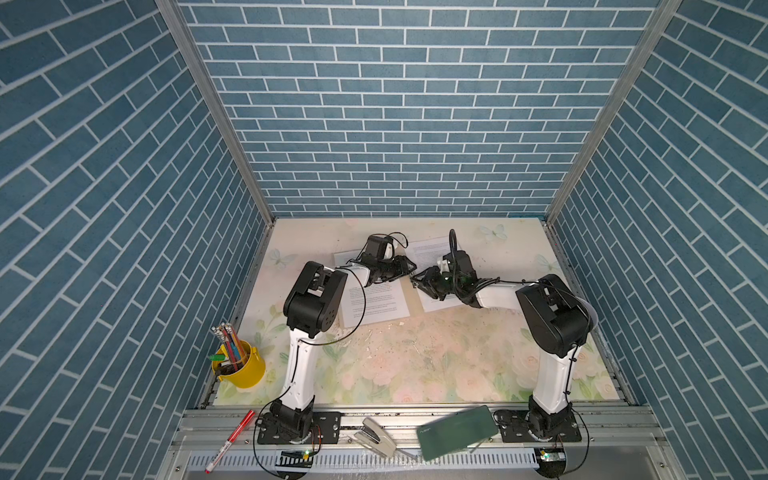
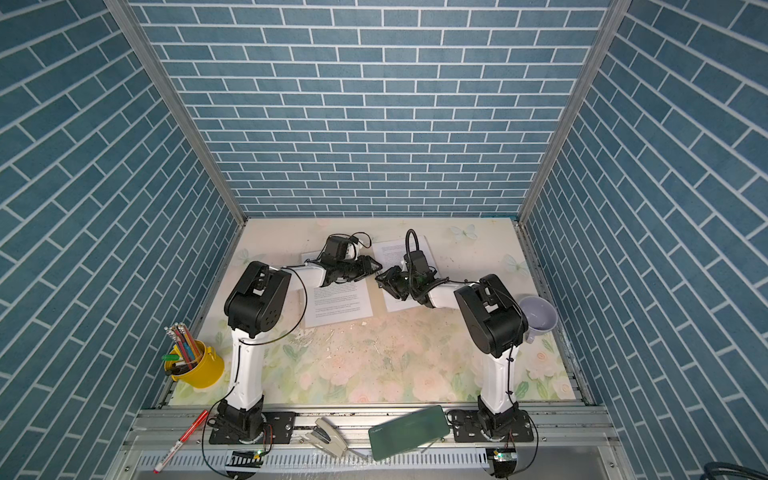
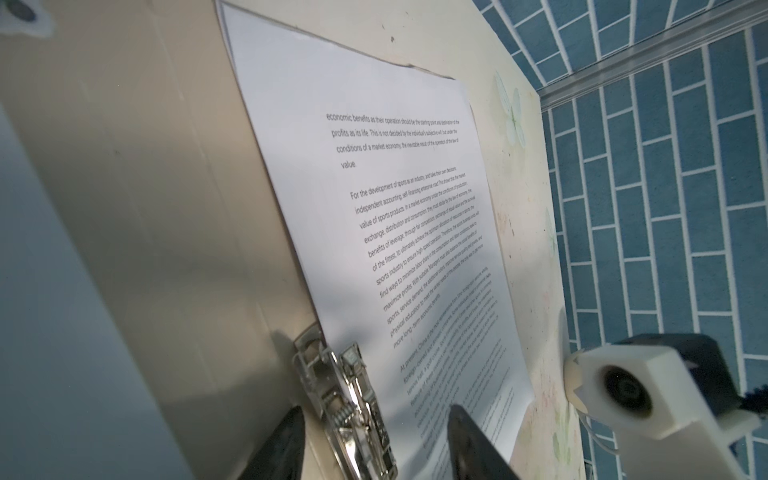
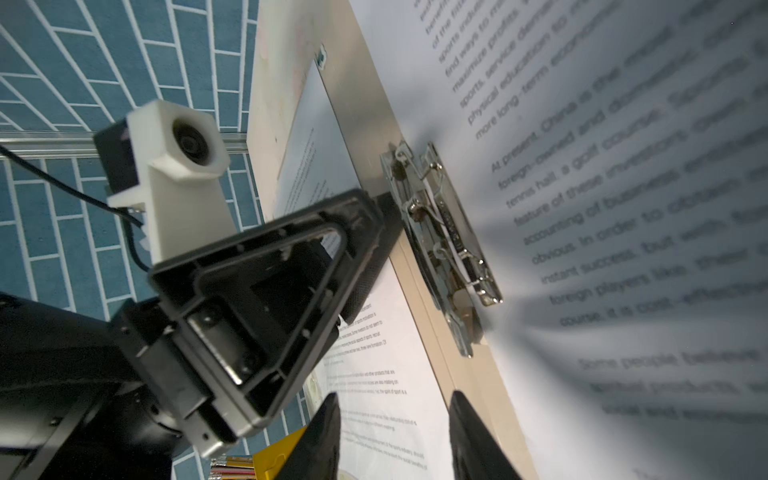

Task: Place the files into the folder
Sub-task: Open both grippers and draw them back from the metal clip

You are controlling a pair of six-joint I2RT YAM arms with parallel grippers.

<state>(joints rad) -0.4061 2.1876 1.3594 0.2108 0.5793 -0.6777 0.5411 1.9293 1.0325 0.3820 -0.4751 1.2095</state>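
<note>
The left gripper [image 3: 376, 411] has its jaws apart and pinches nothing. The silver clip [image 3: 345, 399] lies in the gap between them, closer to one finger. The right gripper [image 4: 395, 399] is likewise spread and empty, its fingers straddling the line where a printed sheet meets tan card. The two grippers nearly meet tip to tip over the far half of the surface [image 1: 415, 353].

Under them the folder [image 3: 166, 216] lies open and flat. Its spine and the clip's long axis run from the near edge toward the far edge. The files [image 1: 376, 301] lie one to each side of the spine, print up. Their long axes follow the spine, slightly askew, with the text heads toward the far edge.

Only the wrist views show the clip. In both top views the grippers hide the clip, and the folder is hard to tell from the pale floral surface. The right wrist view alone shows one of the left gripper's fingers [image 4: 357, 216] right at the clip's end. A lilac mug [image 2: 538, 318] near the right edge shows plainly in a top view.
</note>
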